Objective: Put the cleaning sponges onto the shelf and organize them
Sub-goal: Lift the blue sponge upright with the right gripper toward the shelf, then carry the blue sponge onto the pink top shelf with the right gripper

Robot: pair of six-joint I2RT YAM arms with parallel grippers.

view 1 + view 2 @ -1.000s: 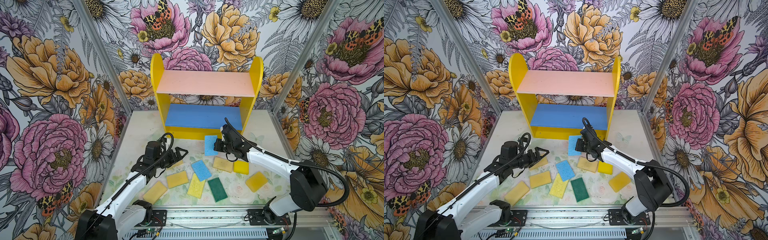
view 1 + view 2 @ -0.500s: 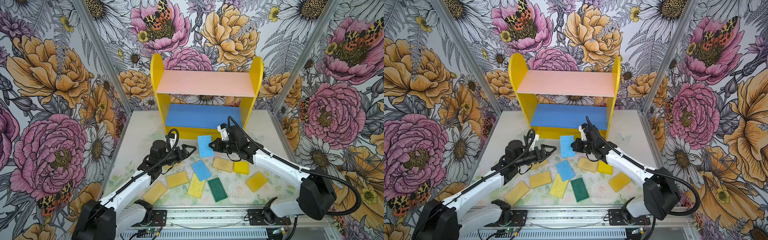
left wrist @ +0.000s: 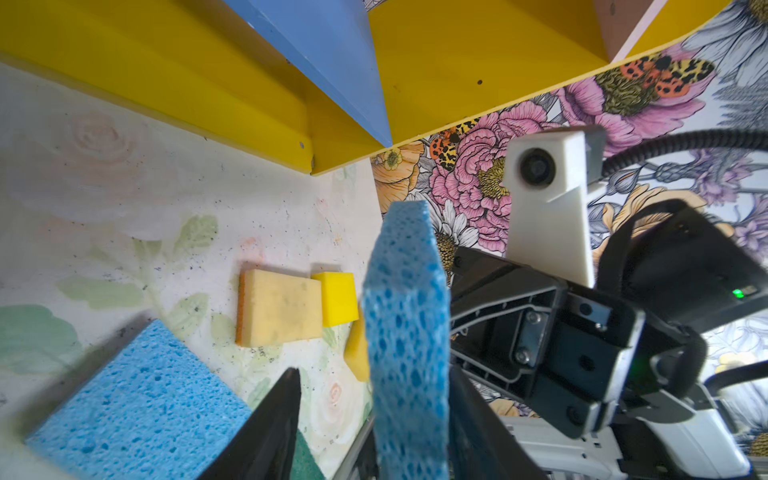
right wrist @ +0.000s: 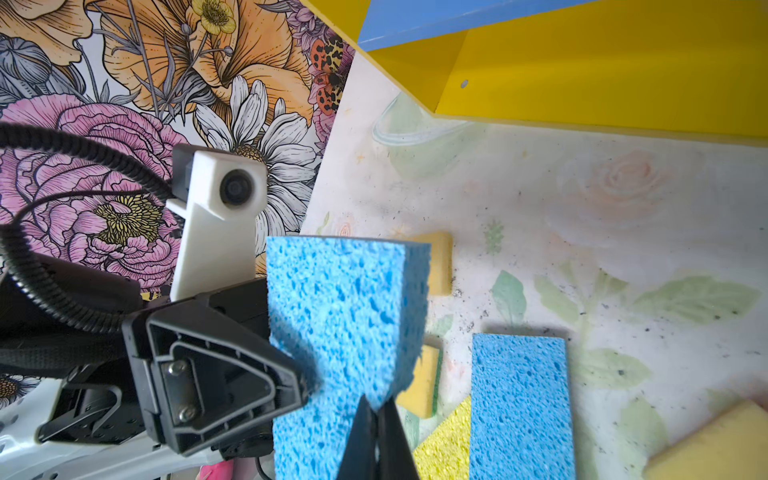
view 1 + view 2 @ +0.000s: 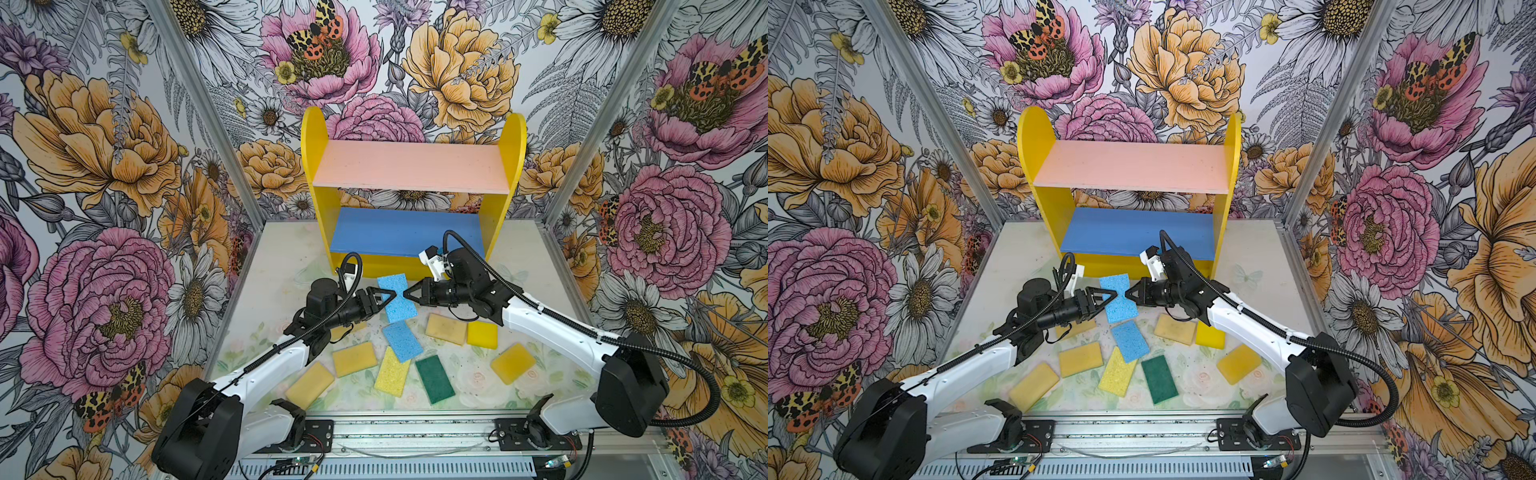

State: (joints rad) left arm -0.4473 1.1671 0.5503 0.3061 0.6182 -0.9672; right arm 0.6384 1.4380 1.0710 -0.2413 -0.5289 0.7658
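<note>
- Jaws of the right gripper (image 4: 376, 409) pinch the blue sponge (image 4: 345, 307)'s edge, plain only in the right wrist view.
- Jaws of the left gripper (image 3: 374, 374) stand half wide astride it; only the left wrist view shows the gap beside one finger (image 3: 270, 428).
- Both top views: it hangs above the table (image 5: 282, 257), at 6 o'clock from the shelf (image 5: 320, 199).
- Loose sponges (image 5: 355, 358) lie at its 6 o'clock.

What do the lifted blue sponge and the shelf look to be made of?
Blue sponge: likely cellulose foam, matte; open irregular pores, dents where pinched.
Shelf: probably painted wood or board, smooth satin; flat panels, visible screw holes.
</note>
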